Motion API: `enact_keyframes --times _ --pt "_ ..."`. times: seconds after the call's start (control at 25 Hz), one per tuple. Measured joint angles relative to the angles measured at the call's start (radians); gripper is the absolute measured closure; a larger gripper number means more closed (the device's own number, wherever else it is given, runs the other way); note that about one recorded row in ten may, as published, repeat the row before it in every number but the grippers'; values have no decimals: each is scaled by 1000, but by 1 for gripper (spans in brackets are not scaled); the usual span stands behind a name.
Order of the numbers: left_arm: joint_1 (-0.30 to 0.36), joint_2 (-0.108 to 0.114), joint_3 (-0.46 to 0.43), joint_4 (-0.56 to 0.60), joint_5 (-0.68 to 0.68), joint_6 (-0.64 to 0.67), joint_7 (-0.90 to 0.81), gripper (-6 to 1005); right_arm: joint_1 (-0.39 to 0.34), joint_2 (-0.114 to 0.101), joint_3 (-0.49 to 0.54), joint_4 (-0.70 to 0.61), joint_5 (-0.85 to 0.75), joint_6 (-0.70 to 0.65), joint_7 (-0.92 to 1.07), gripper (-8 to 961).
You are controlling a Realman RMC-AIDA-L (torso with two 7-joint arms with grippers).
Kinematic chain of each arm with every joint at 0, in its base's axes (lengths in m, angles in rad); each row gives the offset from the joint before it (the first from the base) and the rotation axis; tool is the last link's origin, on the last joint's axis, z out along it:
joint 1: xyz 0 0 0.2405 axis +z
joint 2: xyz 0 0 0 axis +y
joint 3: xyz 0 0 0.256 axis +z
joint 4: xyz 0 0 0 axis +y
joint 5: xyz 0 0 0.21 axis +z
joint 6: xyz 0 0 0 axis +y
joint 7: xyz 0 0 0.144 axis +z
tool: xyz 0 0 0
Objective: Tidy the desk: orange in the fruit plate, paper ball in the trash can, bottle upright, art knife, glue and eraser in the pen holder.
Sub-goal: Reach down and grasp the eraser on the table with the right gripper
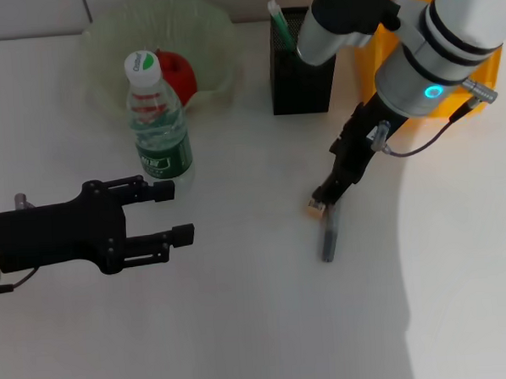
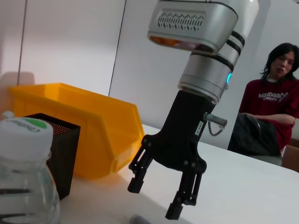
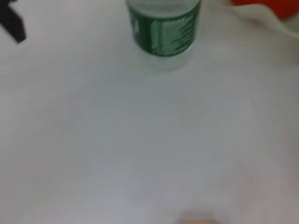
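Now hovered right gripper (image 1: 323, 198), fingers spread, just over the eraser (image 1: 315, 207) near the pen holder (image 1: 301, 77); looked tiny, light, rubbery, best pinched across short sides.

White desk (image 1: 243, 326), seated onlooker (image 2: 273, 100)

I worked in what looked like a robotics lab: a plain white bench (image 1: 243, 326) against bare pale wall panels (image 2: 70, 42), while a seated onlooker in a red T-shirt (image 2: 275, 107) watched beside it.
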Motion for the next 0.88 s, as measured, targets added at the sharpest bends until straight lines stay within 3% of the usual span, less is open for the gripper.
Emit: enact_keyframes --times 0.48,0.88 --pt "-9 -9 -1 -6 2 -17 0 274 -8 2 -114 75 70 89 -44 202" --pt "-11 -14 -1 -7 -1 -37 0 274 -6 4 -125 106 90 145 -45 226"
